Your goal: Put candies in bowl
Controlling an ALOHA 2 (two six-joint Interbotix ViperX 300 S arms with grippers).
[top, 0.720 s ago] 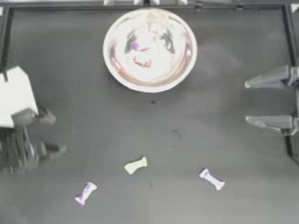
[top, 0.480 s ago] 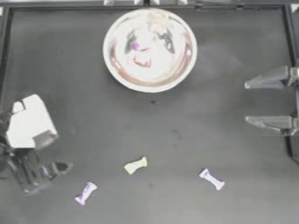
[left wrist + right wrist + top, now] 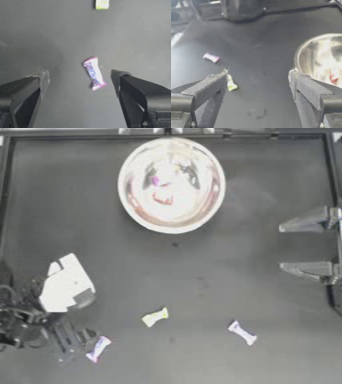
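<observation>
The silver bowl (image 3: 200, 213) (image 3: 311, 50) stands at the back centre, holding a red candy (image 3: 162, 199) (image 3: 333, 75) and a purple candy (image 3: 155, 180). On the table lie a yellow-green candy (image 3: 155, 317) (image 3: 102, 4) (image 3: 231, 84), a white-and-pink candy (image 3: 242, 333) (image 3: 211, 57) at front right, and another white-and-pink candy (image 3: 97, 348) (image 3: 94, 73) at front left. My left gripper (image 3: 75, 335) (image 3: 80, 75) is open just beside that front-left candy, which lies ahead between its jaws. My right gripper (image 3: 294, 245) (image 3: 258, 75) is parked open at the right edge.
The dark table (image 3: 200, 278) is bounded by a raised frame along the back and sides. The left arm's white wrist body (image 3: 65, 285) hangs over the front-left area.
The left arm has swung toward the table's front and lowered toward the front-left candy. The candies, bowl and right arm have not moved.
</observation>
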